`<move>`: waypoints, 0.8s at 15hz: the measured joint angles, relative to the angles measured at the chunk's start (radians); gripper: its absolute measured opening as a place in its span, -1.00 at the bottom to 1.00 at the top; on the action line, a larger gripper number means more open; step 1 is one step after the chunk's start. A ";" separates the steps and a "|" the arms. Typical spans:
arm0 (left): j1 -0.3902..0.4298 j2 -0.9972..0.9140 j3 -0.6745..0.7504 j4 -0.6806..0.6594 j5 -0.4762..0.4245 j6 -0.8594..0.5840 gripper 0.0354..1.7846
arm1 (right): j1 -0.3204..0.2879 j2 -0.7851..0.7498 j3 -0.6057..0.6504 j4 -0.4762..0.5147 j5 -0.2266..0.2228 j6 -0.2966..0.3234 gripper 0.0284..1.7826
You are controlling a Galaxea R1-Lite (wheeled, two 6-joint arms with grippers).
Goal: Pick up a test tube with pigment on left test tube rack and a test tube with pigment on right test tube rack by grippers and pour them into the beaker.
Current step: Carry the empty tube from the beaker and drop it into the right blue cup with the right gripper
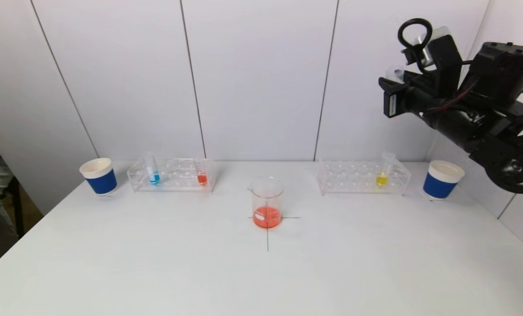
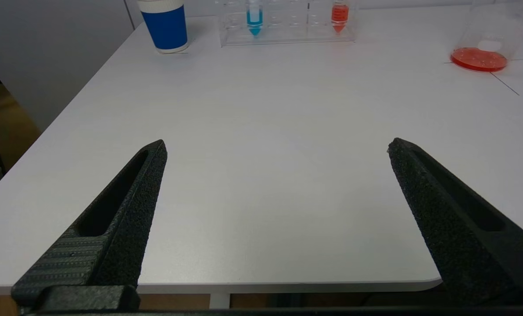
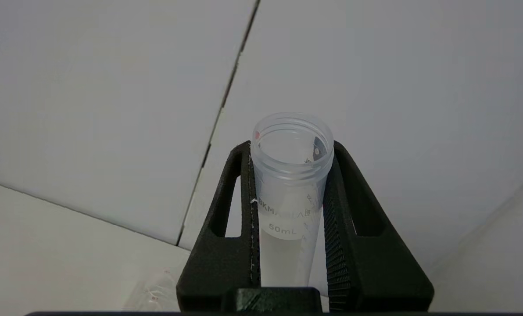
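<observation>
My right gripper [image 3: 290, 149] is shut on a clear, empty 50 mL test tube [image 3: 290, 193] and holds it high above the table's right end; it also shows in the head view [image 1: 395, 81]. The beaker [image 1: 267, 199] stands at the table's middle with red liquid in its bottom. The left rack [image 1: 173, 180] holds a blue tube [image 1: 152, 173] and a red tube [image 1: 202, 175]. The right rack [image 1: 358, 177] holds a yellow tube [image 1: 383, 173]. My left gripper [image 2: 277, 142] is open and empty over the table's front edge, out of the head view.
A blue and white paper cup [image 1: 99, 175] stands left of the left rack, another [image 1: 442, 179] right of the right rack. A black cross is marked under the beaker. The white wall is just behind the racks.
</observation>
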 joint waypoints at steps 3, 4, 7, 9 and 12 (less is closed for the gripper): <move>0.000 0.000 0.000 0.000 0.000 0.000 0.98 | -0.071 -0.028 -0.023 0.089 -0.002 0.084 -0.50; 0.000 0.000 0.000 0.000 0.000 0.000 0.98 | -0.095 -0.037 -0.037 0.119 -0.002 0.109 -0.50; 0.000 0.000 0.000 0.000 0.000 0.000 0.98 | -0.158 -0.049 -0.076 0.175 -0.002 0.174 -0.50; -0.001 0.000 0.000 0.000 0.000 0.000 0.98 | -0.201 -0.050 -0.087 0.181 0.005 0.194 -0.50; 0.000 0.000 0.000 0.000 0.000 0.000 0.98 | -0.270 -0.033 -0.093 0.175 0.010 0.233 -0.50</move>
